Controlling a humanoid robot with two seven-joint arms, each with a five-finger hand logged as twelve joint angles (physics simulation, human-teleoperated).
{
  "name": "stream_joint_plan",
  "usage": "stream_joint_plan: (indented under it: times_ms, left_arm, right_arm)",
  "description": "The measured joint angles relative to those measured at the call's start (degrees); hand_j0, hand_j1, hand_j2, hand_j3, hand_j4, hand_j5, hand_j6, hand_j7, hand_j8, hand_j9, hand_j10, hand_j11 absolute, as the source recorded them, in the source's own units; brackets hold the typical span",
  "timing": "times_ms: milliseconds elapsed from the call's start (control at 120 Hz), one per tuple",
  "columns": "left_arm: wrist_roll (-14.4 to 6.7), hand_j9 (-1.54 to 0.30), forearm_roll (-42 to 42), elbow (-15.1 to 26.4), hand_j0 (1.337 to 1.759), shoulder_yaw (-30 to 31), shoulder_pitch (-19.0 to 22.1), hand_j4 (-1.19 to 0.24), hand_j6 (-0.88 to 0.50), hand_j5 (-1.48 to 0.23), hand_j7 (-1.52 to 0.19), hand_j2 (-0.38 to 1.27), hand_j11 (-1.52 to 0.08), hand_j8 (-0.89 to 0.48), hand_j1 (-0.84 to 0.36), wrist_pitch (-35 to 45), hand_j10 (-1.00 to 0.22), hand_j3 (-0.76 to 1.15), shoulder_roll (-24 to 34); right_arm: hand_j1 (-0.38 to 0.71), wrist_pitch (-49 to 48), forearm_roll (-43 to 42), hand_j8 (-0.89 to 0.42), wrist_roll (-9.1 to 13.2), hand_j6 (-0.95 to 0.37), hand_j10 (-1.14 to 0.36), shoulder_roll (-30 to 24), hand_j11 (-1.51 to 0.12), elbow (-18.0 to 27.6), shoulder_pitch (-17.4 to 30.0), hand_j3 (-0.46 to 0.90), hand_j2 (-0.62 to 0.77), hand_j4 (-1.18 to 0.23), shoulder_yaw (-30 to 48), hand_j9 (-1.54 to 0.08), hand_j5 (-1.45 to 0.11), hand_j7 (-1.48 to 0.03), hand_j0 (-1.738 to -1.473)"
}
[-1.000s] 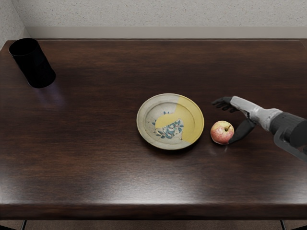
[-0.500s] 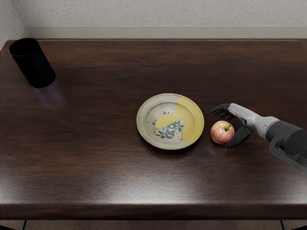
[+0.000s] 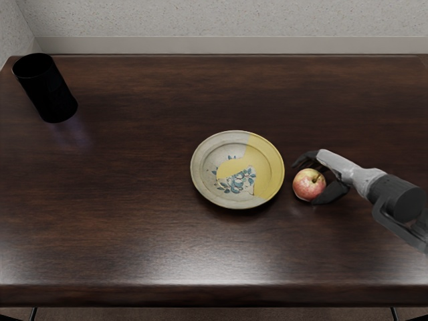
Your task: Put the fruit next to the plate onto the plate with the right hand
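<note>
In the head view the right hand (image 3: 330, 170) comes in from the right edge and is closed loosely around the apple (image 3: 308, 184). Its dark fingers (image 3: 305, 159) arch over the fruit's far side and the thumb (image 3: 332, 194) lies against its near right side. Half a second ago the hand was wider open, with the fingers clear above the apple and the thumb angled away from it. Now both have drawn in and the wrist sits lower and nearer the fruit. The apple has not shifted. It stands on the dark wooden table (image 3: 134, 214), just beside the right rim of the plate (image 3: 204, 157), off the plate. The black cup (image 3: 45, 87) stays at the far left corner, well apart from everything else.
</note>
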State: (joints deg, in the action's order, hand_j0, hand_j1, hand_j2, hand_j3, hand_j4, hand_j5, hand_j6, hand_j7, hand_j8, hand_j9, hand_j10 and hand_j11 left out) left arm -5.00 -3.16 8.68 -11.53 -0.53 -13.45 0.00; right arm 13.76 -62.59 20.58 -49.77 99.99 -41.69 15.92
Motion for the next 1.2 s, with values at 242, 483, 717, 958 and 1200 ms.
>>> stream_joint_plan:
  times_ms: [242, 483, 717, 958, 1200]
  left_arm:
    - [0.0, 0.00, 0.0, 0.0, 1.658, 0.0, 0.0, 0.00, 0.00, 0.00, 0.00, 0.00, 0.00, 0.00, 0.35, 0.0, 0.00, 0.00, 0.0]
    - [0.0, 0.00, 0.0, 0.0, 1.658, 0.0, 0.0, 0.00, 0.00, 0.00, 0.00, 0.00, 0.00, 0.00, 0.35, 0.0, 0.00, 0.00, 0.0]
    - [0.0, 0.00, 0.0, 0.0, 1.658, 0.0, 0.0, 0.00, 0.00, 0.00, 0.00, 0.00, 0.00, 0.00, 0.35, 0.0, 0.00, 0.00, 0.0]
    - [0.0, 0.00, 0.0, 0.0, 1.658, 0.0, 0.0, 0.00, 0.00, 0.00, 0.00, 0.00, 0.00, 0.00, 0.35, 0.0, 0.00, 0.00, 0.0]
    - [0.0, 0.00, 0.0, 0.0, 1.658, 0.0, 0.0, 0.00, 0.00, 0.00, 0.00, 0.00, 0.00, 0.00, 0.35, 0.0, 0.00, 0.00, 0.0]
  right_arm:
    - [0.16, 0.0, -0.2, -0.27, 0.0, -0.32, -0.45, 0.0, -0.65, 0.0, 0.1, 0.00, 0.06, -0.51, 0.0, -0.65, -0.63, -0.64, -1.655]
    - [0.17, 0.3, -0.1, -0.29, 0.0, -0.34, -0.50, 0.0, -0.73, -0.1, 0.2, 0.00, 0.19, -0.57, 0.1, -0.74, -0.72, -0.73, -1.654]
    - [0.16, 1.2, 0.0, -0.35, -0.1, -0.41, -0.58, 0.0, -0.83, -0.3, 0.4, 0.00, 0.34, -0.62, 0.0, -0.83, -0.81, -0.81, -1.655]
    - [0.14, 1.4, -0.1, -0.37, -0.4, -0.40, -0.63, 0.1, -0.90, -0.7, 0.8, 0.00, 0.33, -0.67, 0.1, -0.89, -0.85, -0.88, -1.653]
    - [0.02, 1.5, -1.2, -0.44, -0.3, -0.44, -0.68, 1.4, -0.90, -1.7, 1.2, 0.00, 0.10, -0.75, 0.4, -0.88, -0.80, -0.90, -1.645]
